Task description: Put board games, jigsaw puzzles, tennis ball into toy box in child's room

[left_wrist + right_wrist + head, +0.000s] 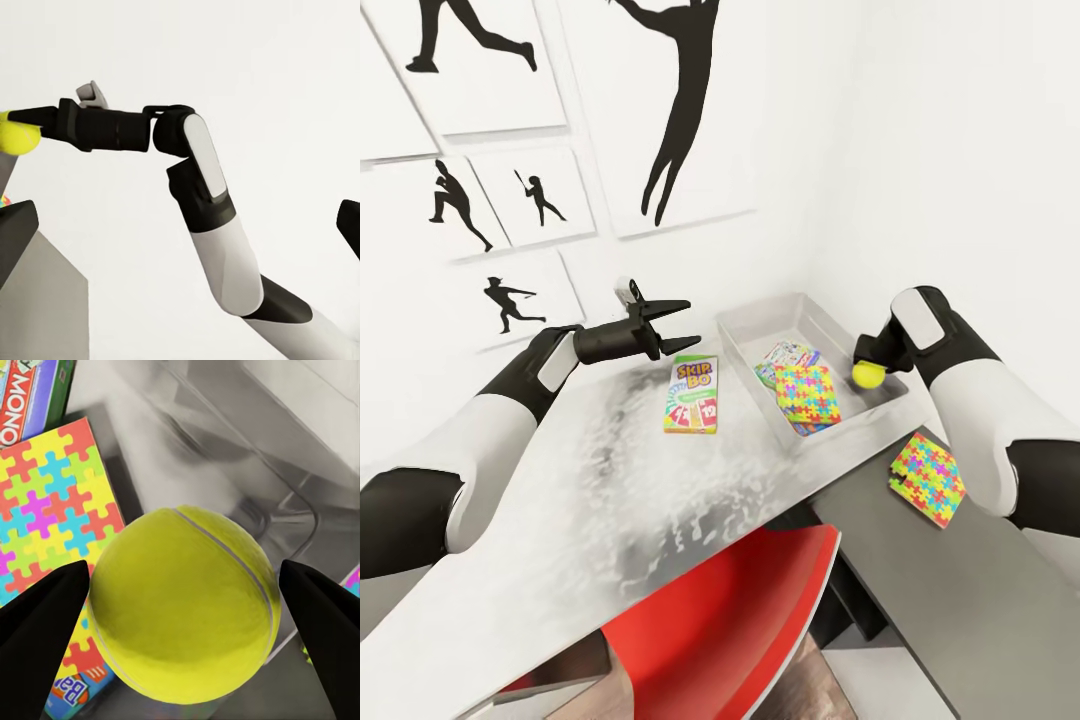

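Observation:
My right gripper (865,362) is shut on the yellow tennis ball (868,374), holding it just above the right side of the toy box (758,306); the ball (184,607) sits between both fingers. In the box lie a jigsaw puzzle (807,395) on top of board games (788,355), one a Monopoly box (30,390). A Skip-Bo board game (692,393) lies on the table (610,480) left of the box. My left gripper (682,323) hangs open above and behind it. A second jigsaw puzzle (927,478) lies on the lower table top.
A red chair (730,620) is tucked under the table's near edge. The white wall with black silhouette pictures (520,190) runs close behind the table. The lower grey top (940,590) extends to the right, under my right arm (990,420).

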